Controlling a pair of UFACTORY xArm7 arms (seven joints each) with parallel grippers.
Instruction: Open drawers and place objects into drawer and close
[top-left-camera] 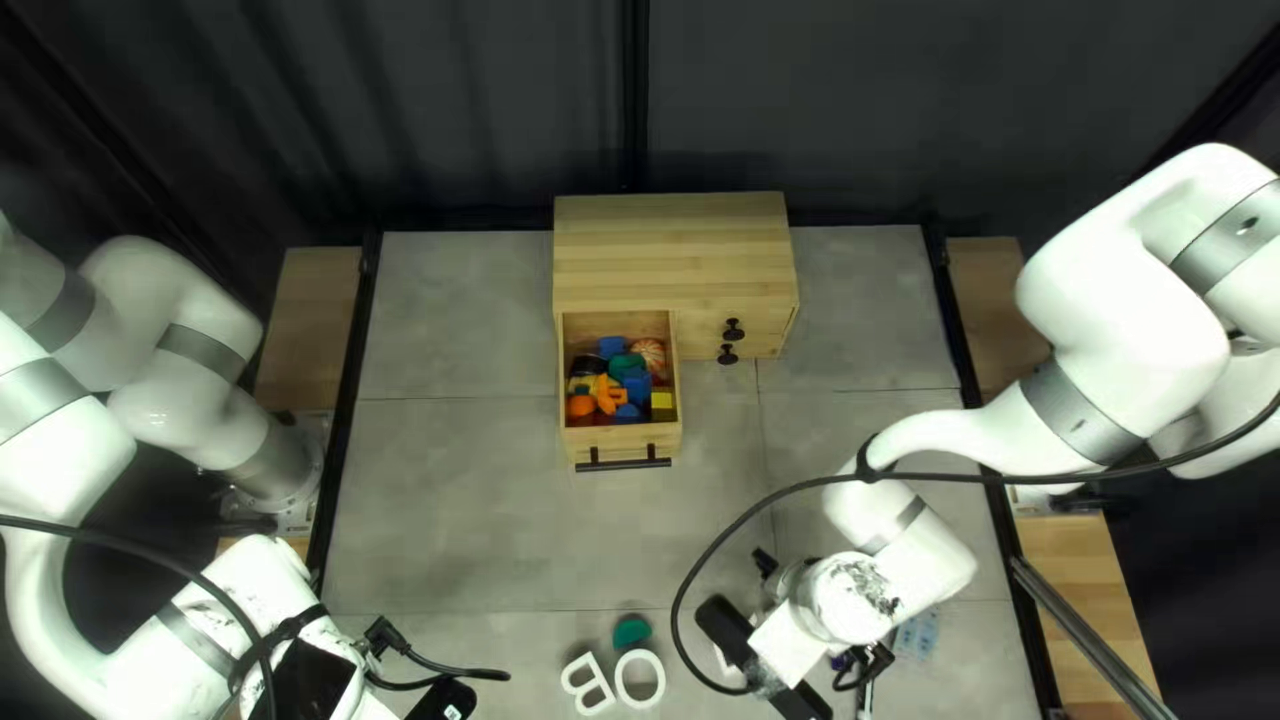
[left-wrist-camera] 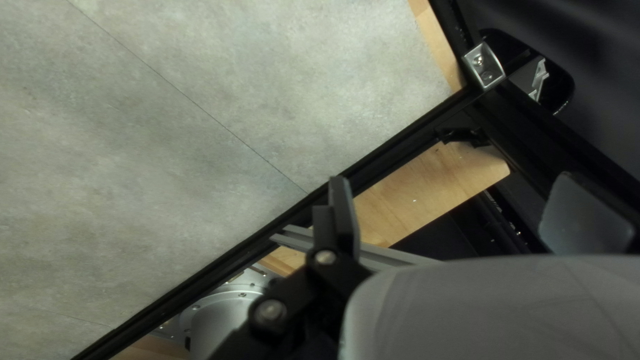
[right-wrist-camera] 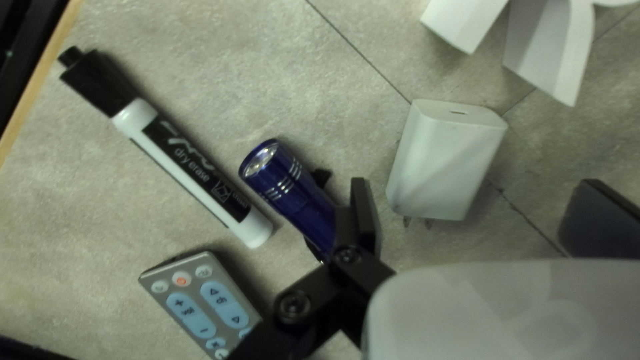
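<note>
Drawer (top-left-camera: pixel 622 440) pulled out and loaded, the job looks part done as the right gripper (right-wrist-camera: pixel 475 182) hovers over loose goods at the near side of the table (top-left-camera: pixel 454 520). Its two fingers are spread wide with nothing clamped. A white charger (right-wrist-camera: pixel 443 163) lies on the tabletop ahead, between them, apparently untouched. A blue flashlight (right-wrist-camera: pixel 287 190) lies just beside the gap, partly hidden by one finger, with a marker (right-wrist-camera: pixel 187 170) and a remote (right-wrist-camera: pixel 200 300) beyond it.

The left gripper (left-wrist-camera: pixel 453 179), also spread and empty, hangs near the table's black rail (left-wrist-camera: pixel 393 150), clear of the goods. Between the two arms, at the bottom of the top left view, lie two white letters (top-left-camera: pixel 615 682) and a green piece (top-left-camera: pixel 632 632).

Farther off, toward the curtain (top-left-camera: pixel 440 107), stands the wooden cabinet (top-left-camera: pixel 674 254). The open drawer juts from its front, holding blue, orange, green and yellow toys (top-left-camera: pixel 624 380); the section beside it, with two black knobs (top-left-camera: pixel 730 342), appears shut. Opening one drawer is accomplished. Who filled it, the pictures cannot tell. Left to do, by all appearances: stow the loose pieces, then push the drawer home.
</note>
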